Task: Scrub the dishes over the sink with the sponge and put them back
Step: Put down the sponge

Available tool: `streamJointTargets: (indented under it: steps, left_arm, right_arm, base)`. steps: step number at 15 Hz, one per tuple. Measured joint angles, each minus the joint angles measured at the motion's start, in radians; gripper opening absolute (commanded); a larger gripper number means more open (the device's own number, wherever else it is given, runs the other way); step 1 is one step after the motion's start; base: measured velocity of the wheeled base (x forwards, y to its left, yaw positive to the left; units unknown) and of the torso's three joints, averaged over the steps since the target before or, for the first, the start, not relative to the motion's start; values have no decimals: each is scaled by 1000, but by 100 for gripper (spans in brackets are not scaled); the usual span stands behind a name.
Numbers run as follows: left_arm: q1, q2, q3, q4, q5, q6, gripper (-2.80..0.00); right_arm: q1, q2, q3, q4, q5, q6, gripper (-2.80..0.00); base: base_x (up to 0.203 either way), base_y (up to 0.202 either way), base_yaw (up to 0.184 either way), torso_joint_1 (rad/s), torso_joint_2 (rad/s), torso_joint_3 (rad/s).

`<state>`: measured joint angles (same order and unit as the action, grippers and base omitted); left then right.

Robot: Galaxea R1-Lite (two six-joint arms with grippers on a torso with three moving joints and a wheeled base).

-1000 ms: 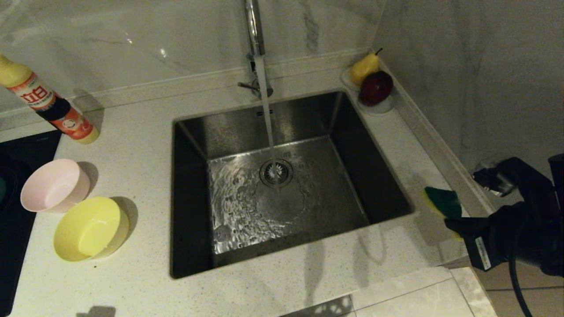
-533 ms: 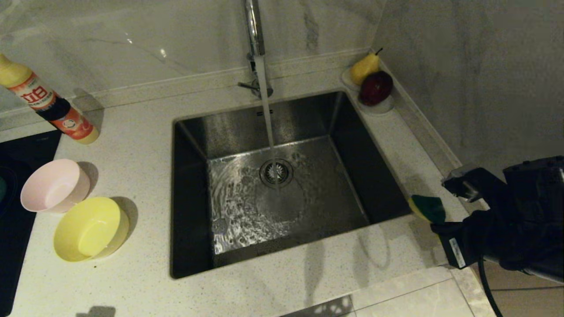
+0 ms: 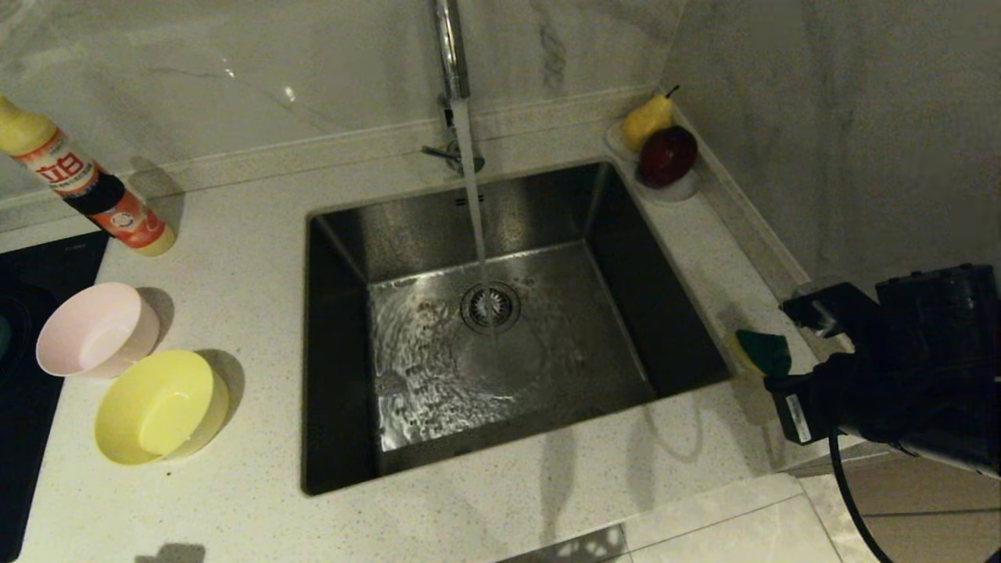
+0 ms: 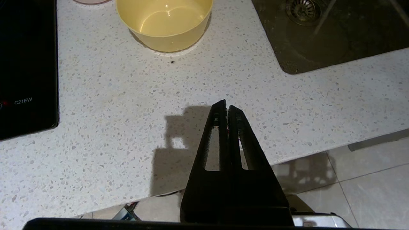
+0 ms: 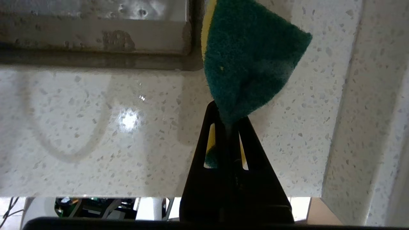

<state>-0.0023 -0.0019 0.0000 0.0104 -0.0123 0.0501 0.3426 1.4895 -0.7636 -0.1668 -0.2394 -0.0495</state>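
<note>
While R gripper (image 5: 228, 123) has carried the sponge (image 3: 762, 352) leftward from a sec ago, fingers pinching it, it now hangs over tabletop (image 3: 547, 485) just beside sink (image 3: 500, 344) rim. L gripper (image 4: 227, 107) parked near tabletop's front edge, fingers pressed together; yellow bowl (image 3: 160, 407) & pink bowl (image 3: 98, 328) beyond, untouched — scrubbing not begun.

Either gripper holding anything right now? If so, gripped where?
Right gripper is shut on the yellow foam sponge with the dark green scouring face, pinched at one end. Left gripper is shut on nothing.
</note>
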Motion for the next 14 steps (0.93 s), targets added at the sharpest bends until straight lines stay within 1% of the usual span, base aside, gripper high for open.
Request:
streamJointTargets:
  steps: [7,14]
  left_arm:
    - [0,0,0,0,0,0,-280]
    - [0,0,0,0,0,0,-280]
  right_arm:
    - [-2,27,-30,-2,-4,7,-280]
    - [-3,69,-45,-54,-6,11,-280]
  base:
    - [0,0,0,0,0,0]
    - [0,0,0,0,0,0]
